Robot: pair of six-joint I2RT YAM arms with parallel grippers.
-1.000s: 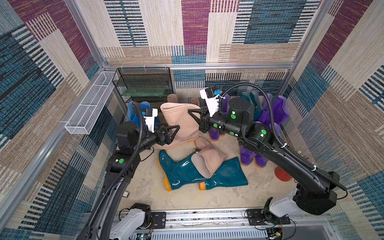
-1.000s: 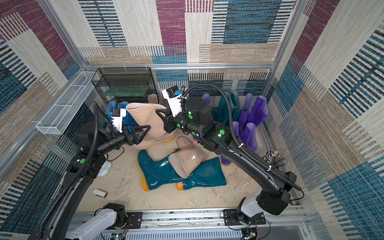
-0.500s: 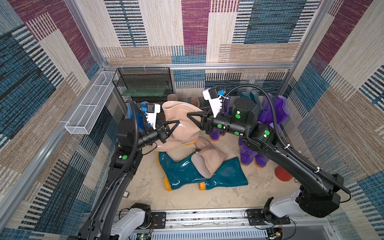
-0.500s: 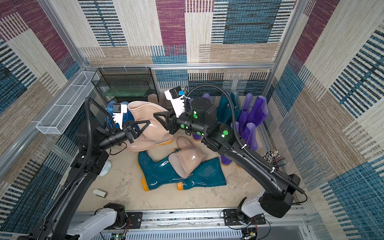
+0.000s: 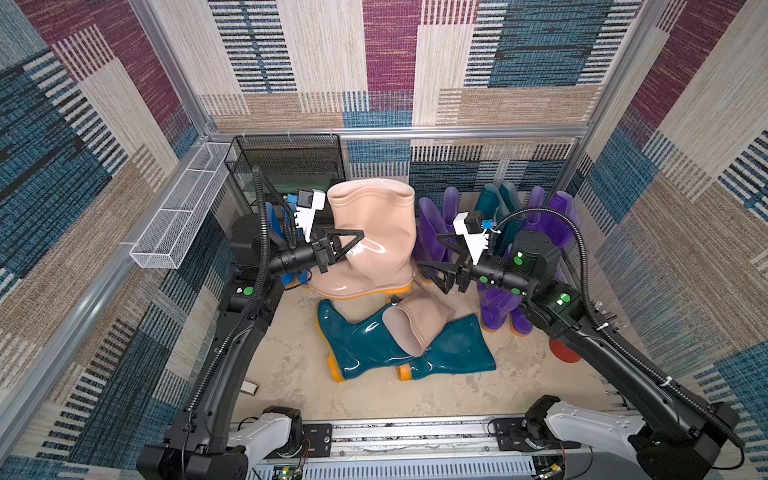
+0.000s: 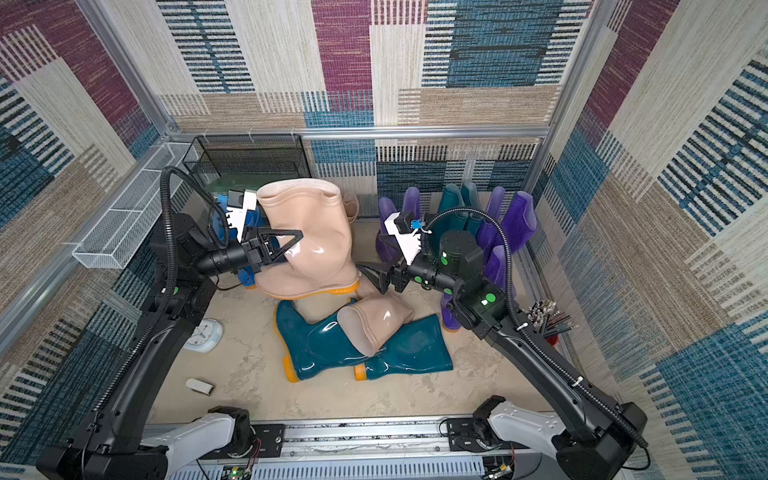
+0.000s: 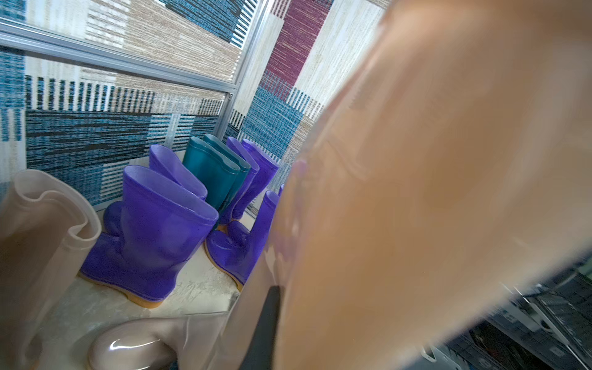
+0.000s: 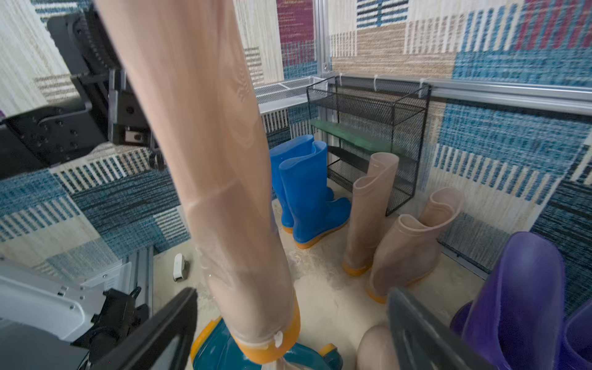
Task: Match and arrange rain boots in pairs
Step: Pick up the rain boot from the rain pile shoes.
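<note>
Near the table's (image 5: pixel 291 357) back edge, the left tool (image 5: pixel 353 243) clamps the beige boot (image 5: pixel 374 224) upright by its shaft; the right tool (image 5: pixel 434 264), spread empty, flanks its sole.

Room to pass front-left over bare bench (image 5: pixel 291 353). Blocked mid-bench by two flat dark teal boots (image 5: pixel 361 345), beige boot (image 5: pixel 415 324) across them, lifted beige boot (image 5: pixel 370 232) behind. Walled off right by purple boots (image 6: pixel 517 218); crowded back-left with blue boots (image 8: pixel 307 198), black mesh rack (image 5: pixel 291 162).

Beige boot (image 7: pixel 432 192) blurred at lens; blue boots (image 5: pixel 293 279) mostly behind left arm (image 5: pixel 245 328)
</note>
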